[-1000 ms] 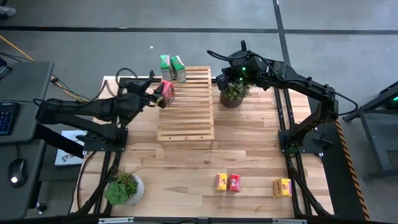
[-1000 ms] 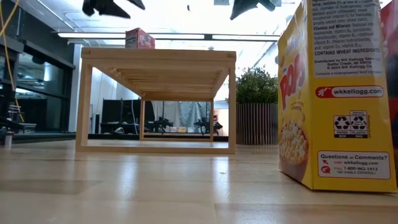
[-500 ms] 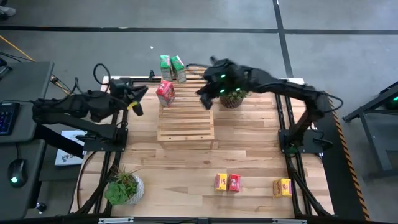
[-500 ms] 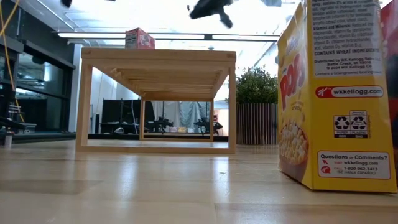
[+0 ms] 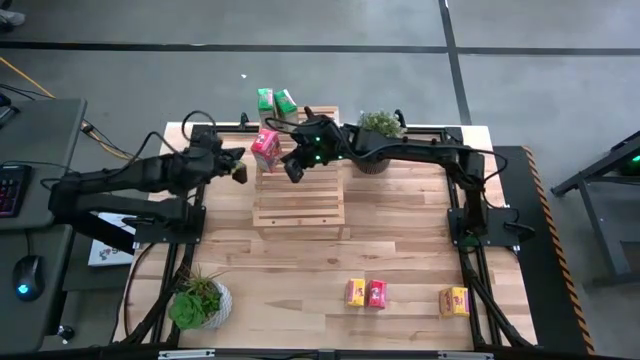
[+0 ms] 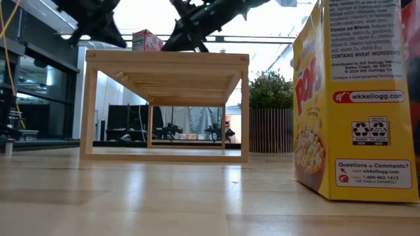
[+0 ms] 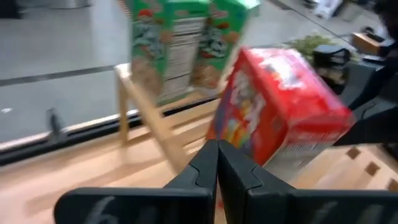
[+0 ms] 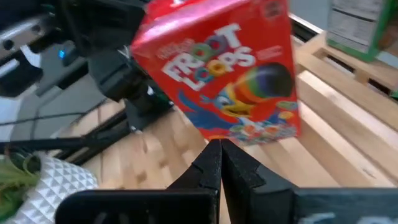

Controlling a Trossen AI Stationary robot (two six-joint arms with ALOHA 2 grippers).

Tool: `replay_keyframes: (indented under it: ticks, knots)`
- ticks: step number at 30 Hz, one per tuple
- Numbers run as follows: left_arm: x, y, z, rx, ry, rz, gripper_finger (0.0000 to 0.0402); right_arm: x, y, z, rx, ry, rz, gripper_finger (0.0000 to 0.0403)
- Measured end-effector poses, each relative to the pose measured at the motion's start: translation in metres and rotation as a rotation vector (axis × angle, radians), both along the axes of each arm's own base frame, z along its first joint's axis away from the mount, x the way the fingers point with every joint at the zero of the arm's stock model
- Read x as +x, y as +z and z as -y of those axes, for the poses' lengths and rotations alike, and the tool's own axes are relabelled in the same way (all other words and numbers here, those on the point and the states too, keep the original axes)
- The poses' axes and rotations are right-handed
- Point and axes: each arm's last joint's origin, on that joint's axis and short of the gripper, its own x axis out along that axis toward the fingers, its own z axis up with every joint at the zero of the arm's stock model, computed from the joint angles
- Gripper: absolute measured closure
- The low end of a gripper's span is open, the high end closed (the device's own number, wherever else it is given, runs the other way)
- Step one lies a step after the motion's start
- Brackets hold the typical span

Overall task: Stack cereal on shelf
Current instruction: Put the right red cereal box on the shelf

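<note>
1. The left tool [image 5: 238, 170], wide open around the red box [image 5: 266, 149] a second ago, has let go and drawn back off the shelf [image 5: 300, 190]. Its fingers are now pressed together beside that box, over the counter [image 5: 400, 250].
2. The right tool [image 5: 293, 172] has swung from above the far plant [image 5: 380, 128] across the shelf to just beside the red box.
3. The red box now stands free on the shelf's edge.
</note>
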Motion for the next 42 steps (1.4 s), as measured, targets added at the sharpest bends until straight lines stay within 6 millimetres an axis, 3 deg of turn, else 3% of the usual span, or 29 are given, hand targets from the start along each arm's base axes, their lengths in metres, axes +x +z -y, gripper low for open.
replay_keyframes:
  ticks: [6,15,27,42]
  knots:
    - [0.013,0.0,-0.027,0.009,-0.133,-0.024,0.0401,0.002,0.001,0.002,-0.009,-0.022,0.026,0.0403]
    - [0.01,-0.004,-0.053,-0.048,-0.337,-0.021,0.0401,0.002,0.001,0.002,-0.01,-0.02,0.026,0.0403]
    - [0.009,-0.004,-0.061,-0.075,-0.353,0.009,0.0401,0.005,0.009,0.006,-0.055,-0.081,0.106,0.0403]
    - [0.008,-0.001,-0.065,-0.055,-0.335,0.047,0.0401,0.011,-0.001,0.02,-0.027,-0.156,0.135,0.0403]
